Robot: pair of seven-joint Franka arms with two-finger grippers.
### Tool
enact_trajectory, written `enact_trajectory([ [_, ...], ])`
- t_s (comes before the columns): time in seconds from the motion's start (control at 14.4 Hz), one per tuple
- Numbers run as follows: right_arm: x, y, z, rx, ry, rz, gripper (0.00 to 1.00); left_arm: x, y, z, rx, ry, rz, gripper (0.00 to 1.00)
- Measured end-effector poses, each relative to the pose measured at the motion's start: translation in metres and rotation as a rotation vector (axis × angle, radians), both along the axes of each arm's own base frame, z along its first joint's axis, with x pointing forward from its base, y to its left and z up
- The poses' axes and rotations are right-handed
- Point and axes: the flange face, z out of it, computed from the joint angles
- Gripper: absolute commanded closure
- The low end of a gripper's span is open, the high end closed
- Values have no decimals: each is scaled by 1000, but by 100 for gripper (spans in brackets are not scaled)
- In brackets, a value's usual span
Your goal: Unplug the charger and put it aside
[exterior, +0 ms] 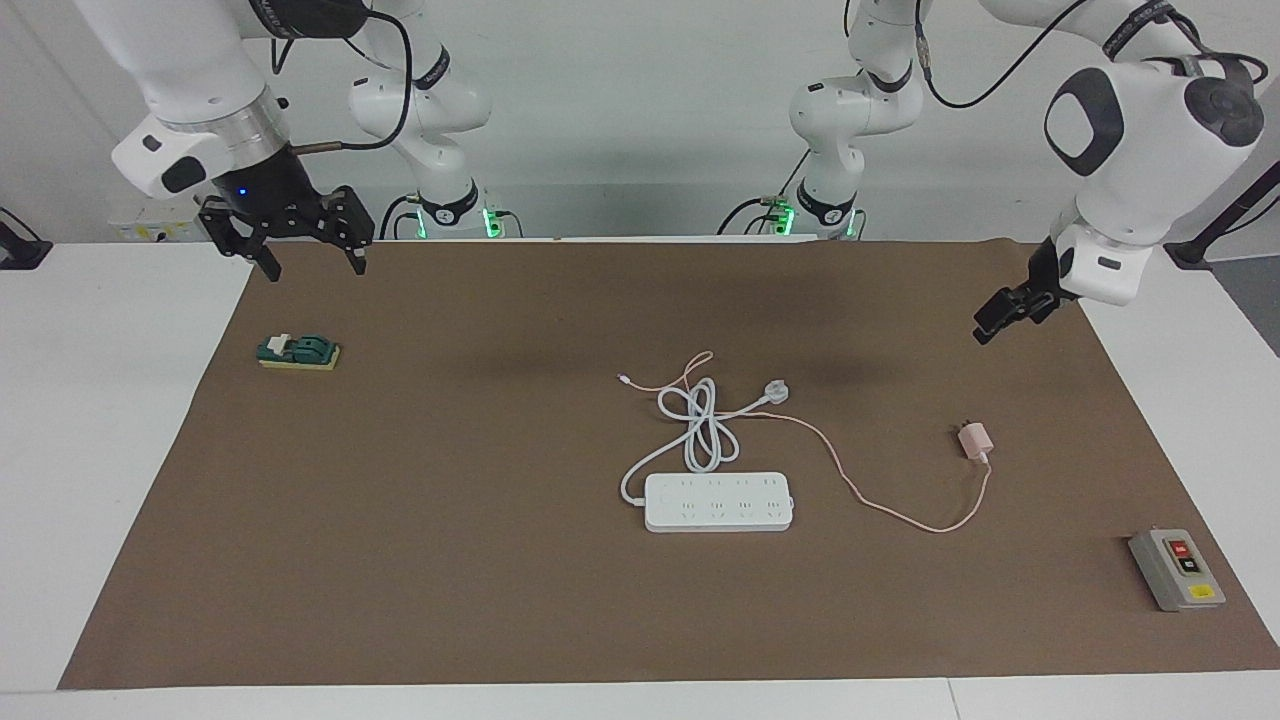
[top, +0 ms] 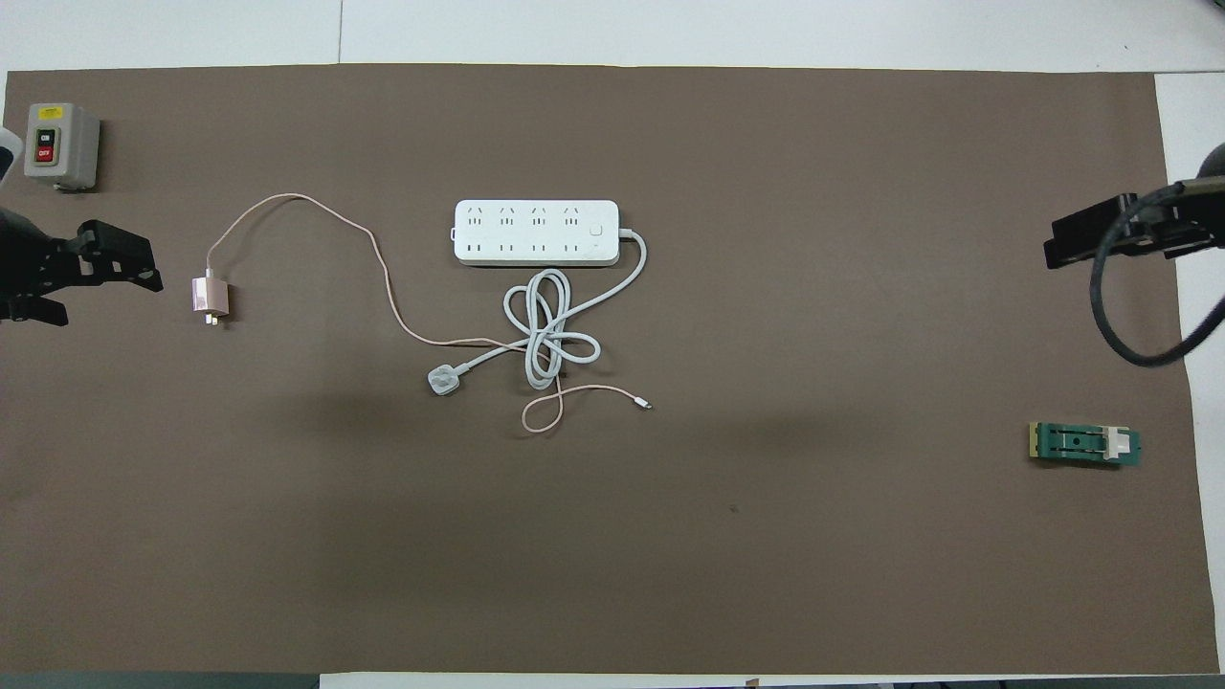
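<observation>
Underneath, a brown mat point(exterior: 450, 550) covers the white table point(exterior: 100, 450).

Charger point(exterior: 971, 440): small pale pink cube adapter, unplugged, lying on the table toward the left arm's end, well apart from the white power strip point(exterior: 719, 502); its thin pink cable trails across the strip's coiled cord.

left end effector point(top: 57, 277) cropped at frame edge

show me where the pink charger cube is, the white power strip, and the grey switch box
Pale pink cube-shaped charger point(top: 211, 298), overhead view, its top face.
Long white power strip point(top: 536, 232), overhead view, middle of its socket face.
Grey switch box point(exterior: 1176, 568), facing view, its top panel.
</observation>
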Motion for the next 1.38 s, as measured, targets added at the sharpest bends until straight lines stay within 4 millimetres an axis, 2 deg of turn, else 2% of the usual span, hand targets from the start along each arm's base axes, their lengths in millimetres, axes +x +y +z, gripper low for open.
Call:
enact_trajectory([
  [0.14, -14, -7, -3, -9, 2, -6, 0, -15, -5, 19, -1, 3, -69, 0],
  [0.28, -19, -5, -5, -21, 5, -2, 0, -21, -13, 25, -1, -3, -99, 0],
  [0.62, -21, 3, -4, -31, 3, 14, 0, -24, -16, 18, -7, 5, -187, 0],
  [1.04, -21, 2, -5, -31, 4, 13, 0, -22, -17, 16, -9, 3, -208, 0],
  [1.38, -21, 0, -5, -31, 6, 8, 0, -22, -31, 18, -10, -1, -232, 0],
])
